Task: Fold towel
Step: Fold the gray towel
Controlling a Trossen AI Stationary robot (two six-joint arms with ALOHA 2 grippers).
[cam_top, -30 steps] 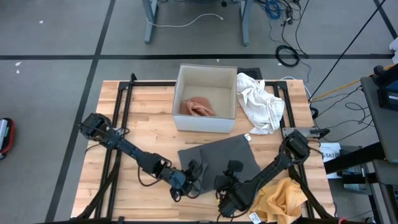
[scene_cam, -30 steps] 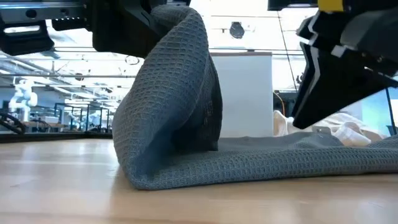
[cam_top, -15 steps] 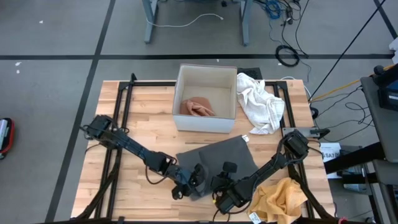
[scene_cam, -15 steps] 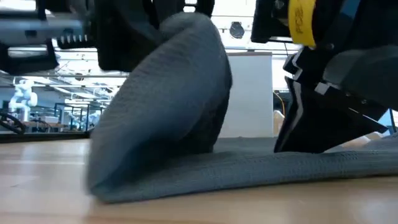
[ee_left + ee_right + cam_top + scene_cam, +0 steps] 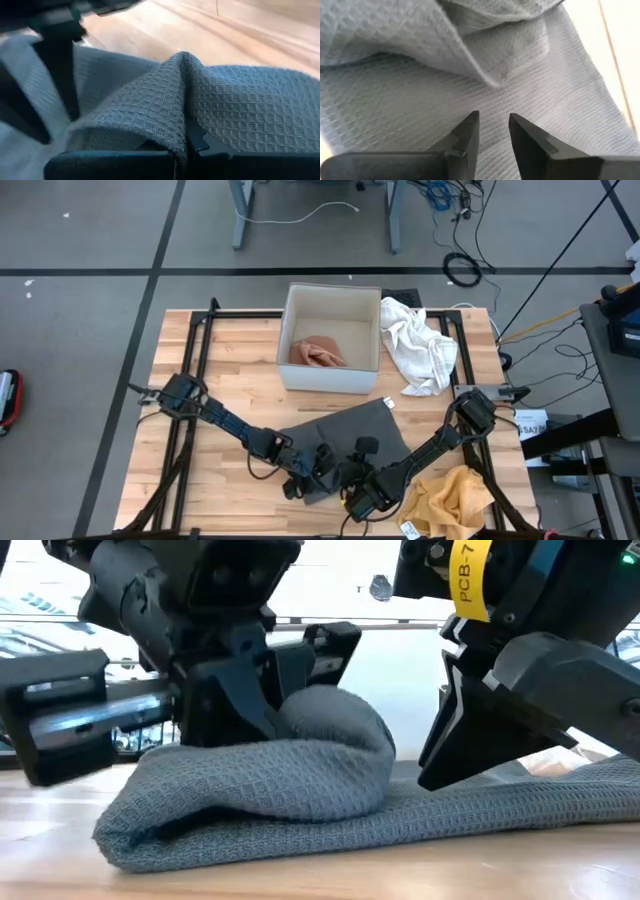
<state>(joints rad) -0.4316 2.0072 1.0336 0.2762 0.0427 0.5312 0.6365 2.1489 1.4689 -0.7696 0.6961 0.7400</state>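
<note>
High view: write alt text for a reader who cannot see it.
Seen from above, two dark robot arms meet over a grey towel at the near edge of a wooden table, the left gripper shut on a fold of it, the right gripper beside it. Behind are a white box holding a pinkish cloth and a white cloth; a yellow cloth is at the near right edge.

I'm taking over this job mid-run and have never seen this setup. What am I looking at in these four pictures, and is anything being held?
Two dark robot arms work at a wooden table. One picture looks straight down, one sits at table height, and one comes from each arm's wrist. The left gripper is shut on a fold of the grey towel; its wrist picture shows the cloth pinched. The right gripper hovers over the flat part of the towel, jaws a little apart, holding nothing. Also on the table: a white box with a pinkish cloth inside, a white cloth beside it, and a yellow cloth at the near right edge.
</note>
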